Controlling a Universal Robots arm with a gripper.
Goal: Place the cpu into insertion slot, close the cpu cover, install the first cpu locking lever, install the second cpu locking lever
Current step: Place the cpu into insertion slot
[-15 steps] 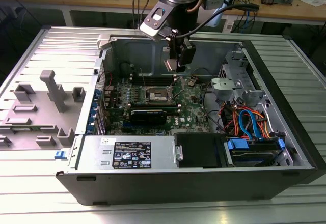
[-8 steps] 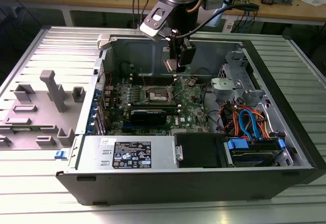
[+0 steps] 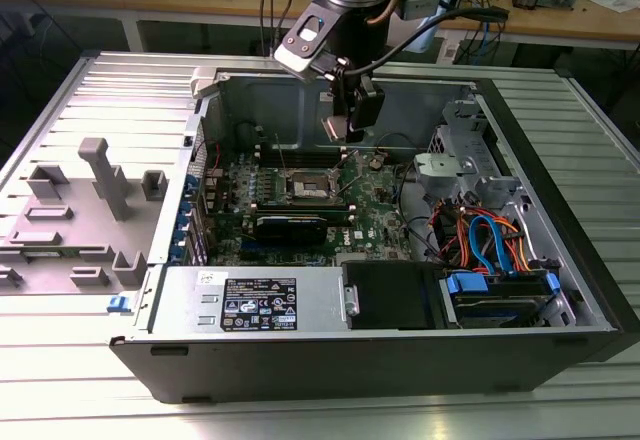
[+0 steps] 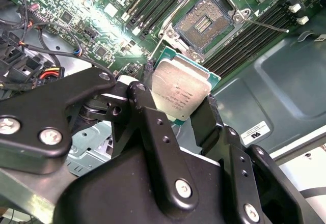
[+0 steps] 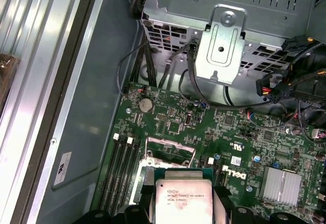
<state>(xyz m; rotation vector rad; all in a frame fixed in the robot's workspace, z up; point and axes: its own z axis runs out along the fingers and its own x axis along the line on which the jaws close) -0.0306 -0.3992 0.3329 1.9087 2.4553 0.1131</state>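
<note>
1. CPU [image 4: 181,94] hangs clamped in the gripper [image 4: 175,104], black fingers [image 4: 209,119] pinching two opposite edges. Its metal lid faces both wrist views, and it is held clear above the board.
2. Insertion slot [image 4: 204,20] lies beneath and just ahead of the chip, mid-motherboard [image 3: 375,220] inside the open PC case [image 3: 400,355], w/ its contact field bare. In the exterior view it sits below the gripper, slightly to the exterior view's left.
3. Chip is square, so no long axis. Its edges run a little askew to the slot's rim.
4. RAM slots [image 4: 150,0] flank the slot and a thin locking lever [image 4: 265,25] juts loose beside it. Black heatsink bar [image 3: 290,225] lies toward the case's front edge, cables [image 3: 490,240] well apart. Nothing stands btwn chip and slot.
</note>
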